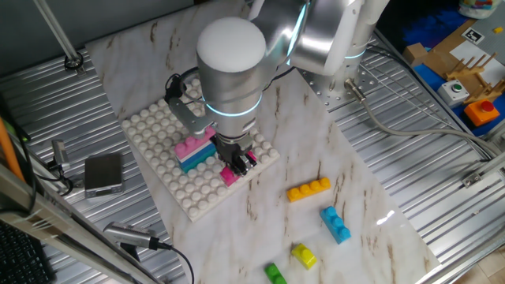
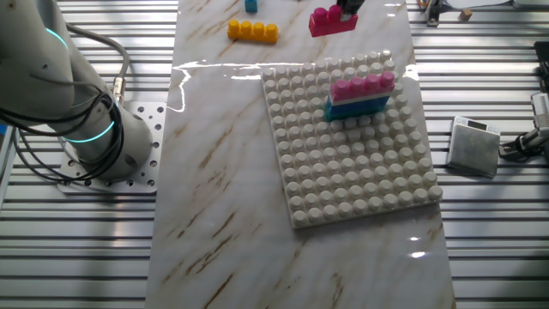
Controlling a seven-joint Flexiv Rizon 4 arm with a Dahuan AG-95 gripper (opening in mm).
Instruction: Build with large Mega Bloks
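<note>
Arm pose: the Flexiv arm (image 1: 237,55) reaches from its base (image 2: 107,159) across the marble-patterned tabletop (image 2: 223,189), its wrist pointing straight down over the near edge of the white baseplate (image 2: 352,163).
Gripper: the gripper (image 1: 239,163) hangs well above the tabletop, its fingers closed on the magenta brick (image 2: 332,21); in the other fixed view only the black fingertips show at the top edge of frame.
Magenta brick: held up just past the baseplate's edge; it does not touch the plate.
Stack on plate: a pink four-stud bar (image 2: 364,85) sits on a white layer over a blue bar (image 2: 356,108), near the plate edge closest to the gripper.
Loose bricks: an orange four-stud bar (image 1: 308,190), a blue brick (image 1: 335,224), a yellow brick (image 1: 304,255) and a green brick (image 1: 274,274) lie apart on the bare tabletop.
Open room: most baseplate studs are unoccupied; a wide strip of tabletop lies free between plate and arm base.
Edges: ribbed metal decking borders the tabletop; a small grey box (image 2: 474,146) with cable sits on it beside the plate.
Writing: none legible.
</note>
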